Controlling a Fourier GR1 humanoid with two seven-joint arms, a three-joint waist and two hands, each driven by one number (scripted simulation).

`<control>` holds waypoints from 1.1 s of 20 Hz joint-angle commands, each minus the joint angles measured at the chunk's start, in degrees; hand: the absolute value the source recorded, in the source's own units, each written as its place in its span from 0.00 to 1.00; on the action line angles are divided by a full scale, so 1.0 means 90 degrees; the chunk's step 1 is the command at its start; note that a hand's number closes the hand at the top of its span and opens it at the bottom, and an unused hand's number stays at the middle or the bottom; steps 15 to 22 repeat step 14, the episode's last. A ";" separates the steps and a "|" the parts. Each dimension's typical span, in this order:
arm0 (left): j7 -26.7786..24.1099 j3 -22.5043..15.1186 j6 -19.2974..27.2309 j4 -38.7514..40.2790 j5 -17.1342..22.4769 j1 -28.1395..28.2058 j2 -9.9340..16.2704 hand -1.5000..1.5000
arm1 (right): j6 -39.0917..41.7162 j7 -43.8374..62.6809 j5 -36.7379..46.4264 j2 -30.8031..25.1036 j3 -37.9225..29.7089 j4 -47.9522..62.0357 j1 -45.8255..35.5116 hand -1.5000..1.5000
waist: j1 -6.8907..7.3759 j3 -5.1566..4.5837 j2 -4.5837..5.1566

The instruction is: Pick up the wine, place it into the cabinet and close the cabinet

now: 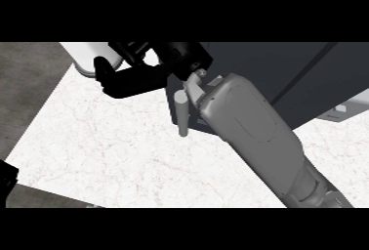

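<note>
Reaching at cabinet, wine not visible

Left to right: a sliver of the left hand [6, 177] shows at the left edge; its state cannot be told. White marbled table [108, 146] fills the middle. The right hand [140, 73] sits up top by the dark cabinet [288, 73], near its slim grey handle [181, 114]; whether it is curled or holding anything cannot be told. The wine is not seen anywhere, maybe hidden behind the hand or inside. My guess: glass bottle, heavy, stiff, slick, fragile; best gripped round the body, upright. Looks unknown.
</note>
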 commanded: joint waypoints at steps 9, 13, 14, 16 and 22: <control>-0.0064 0.0050 0.0048 0.0123 0.0039 0.0103 -0.0118 1.00 | 0.0143 -0.0726 -0.0087 -0.0771 -0.0691 0.1347 0.0373 1.00 | -0.0417 0.0104 0.0396; -0.0112 0.0041 0.0076 0.0111 -0.0032 0.0102 -0.0144 1.00 | 0.0356 -0.0971 -0.0165 -0.0808 -0.0705 0.1469 0.0304 1.00 | -0.0476 0.0100 0.0374; -0.0095 0.0083 0.0023 0.0164 -0.0027 0.0102 -0.0077 1.00 | 0.0309 -0.1100 -0.0136 -0.0754 -0.0691 0.1498 0.0341 1.00 | -0.0487 0.0098 0.0383; -0.0095 0.0083 0.0023 0.0164 -0.0027 0.0102 -0.0077 1.00 | 0.0309 -0.1100 -0.0136 -0.0754 -0.0691 0.1498 0.0341 1.00 | -0.0487 0.0098 0.0383; -0.0095 0.0083 0.0023 0.0164 -0.0027 0.0102 -0.0077 1.00 | 0.0309 -0.1100 -0.0136 -0.0754 -0.0691 0.1498 0.0341 1.00 | -0.0487 0.0098 0.0383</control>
